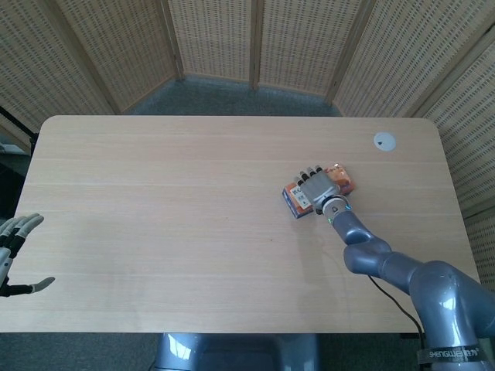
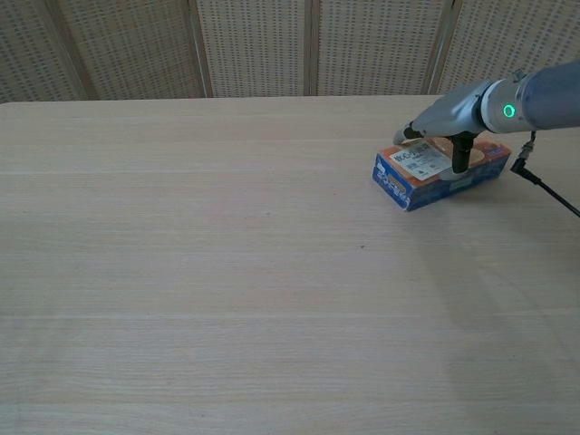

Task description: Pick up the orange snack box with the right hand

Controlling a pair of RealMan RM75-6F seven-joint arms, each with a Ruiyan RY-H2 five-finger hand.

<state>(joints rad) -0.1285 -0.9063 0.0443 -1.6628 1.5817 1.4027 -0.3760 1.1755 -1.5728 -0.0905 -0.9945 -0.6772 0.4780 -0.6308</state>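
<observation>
The orange snack box [image 1: 295, 195] with blue sides lies flat on the wooden table [image 1: 193, 216], right of the middle, turned at an angle. My right hand [image 1: 318, 185] lies over its top. The fingers reach across to the far edge, and the thumb [image 2: 460, 159] points down against the near long side. In the chest view the box [image 2: 419, 181] still rests on the table under the right hand [image 2: 446, 120], and the fingers do not look closed around it. My left hand [image 1: 14, 255] hangs off the table's left front corner, fingers apart and holding nothing.
A small white round disc [image 1: 384, 141] lies near the table's back right corner. A thin black cable [image 2: 547, 187] runs from the right forearm over the table's right side. Woven folding screens [image 1: 255, 39] stand behind the table.
</observation>
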